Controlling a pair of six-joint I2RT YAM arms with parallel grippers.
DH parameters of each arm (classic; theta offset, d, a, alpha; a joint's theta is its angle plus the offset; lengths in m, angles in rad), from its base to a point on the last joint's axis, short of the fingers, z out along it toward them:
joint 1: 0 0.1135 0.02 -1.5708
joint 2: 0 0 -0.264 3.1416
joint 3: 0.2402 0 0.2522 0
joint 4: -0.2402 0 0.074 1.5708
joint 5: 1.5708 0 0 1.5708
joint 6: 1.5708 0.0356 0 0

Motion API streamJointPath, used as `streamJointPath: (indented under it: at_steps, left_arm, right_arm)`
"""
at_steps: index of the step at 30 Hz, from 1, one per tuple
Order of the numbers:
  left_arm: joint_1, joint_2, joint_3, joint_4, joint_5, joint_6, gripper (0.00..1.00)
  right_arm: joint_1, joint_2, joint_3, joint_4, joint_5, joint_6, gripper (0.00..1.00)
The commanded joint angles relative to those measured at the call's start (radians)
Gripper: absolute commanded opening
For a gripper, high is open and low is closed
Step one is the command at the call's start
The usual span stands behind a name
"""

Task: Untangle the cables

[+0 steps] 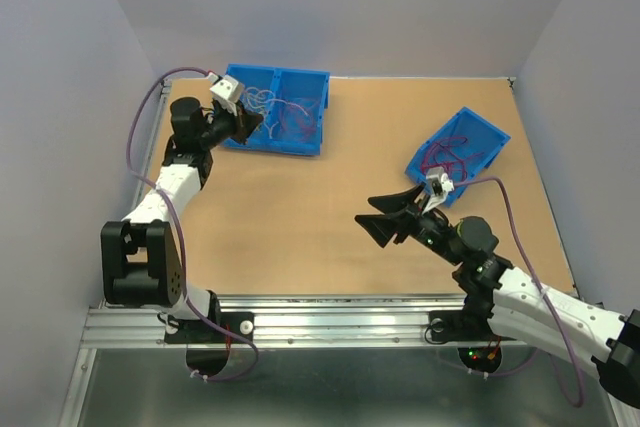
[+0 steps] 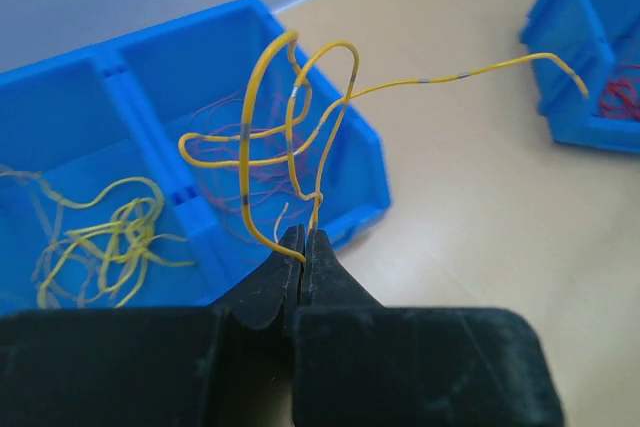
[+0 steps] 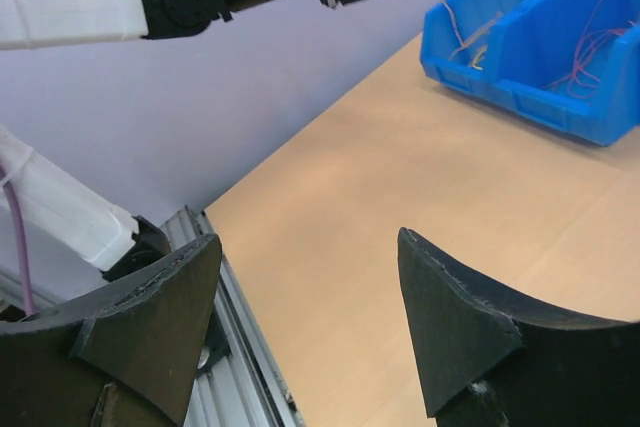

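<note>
- Left wrist view: I see the left gripper (image 2: 305, 243) clamped on a looped yellow cable (image 2: 246, 147) at the edge of the divided blue bin (image 2: 150, 77).
- Right wrist view: the right gripper (image 3: 309, 237) stands wide open over the table (image 3: 400, 177).
- Top external view: red cables (image 1: 446, 155) lie in the second bin (image 1: 490, 132).

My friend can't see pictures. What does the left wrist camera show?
The left gripper is shut on a looped yellow cable, held up in front of a blue bin. More yellow cables lie in the bin's left compartment.
</note>
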Motion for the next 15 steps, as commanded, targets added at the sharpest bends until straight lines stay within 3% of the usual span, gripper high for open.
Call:
streamJointPath:
  at_steps: [1, 8, 15]
  left_arm:
    - [0.084, 0.015, 0.082, 0.047, -0.124, -0.060, 0.00]
    - [0.147, 0.079, 0.134, 0.016, -0.231, -0.043, 0.00]
    - [0.153, 0.274, 0.284, -0.039, -0.276, -0.051, 0.00]
  right_arm:
    - [0.009, -0.001, -0.040, 0.002, 0.069, -0.016, 0.76]
    - [0.009, 0.025, -0.062, 0.019, 0.071, -0.012, 0.76]
    - [0.008, 0.038, -0.072, 0.034, 0.072, -0.015, 0.76]
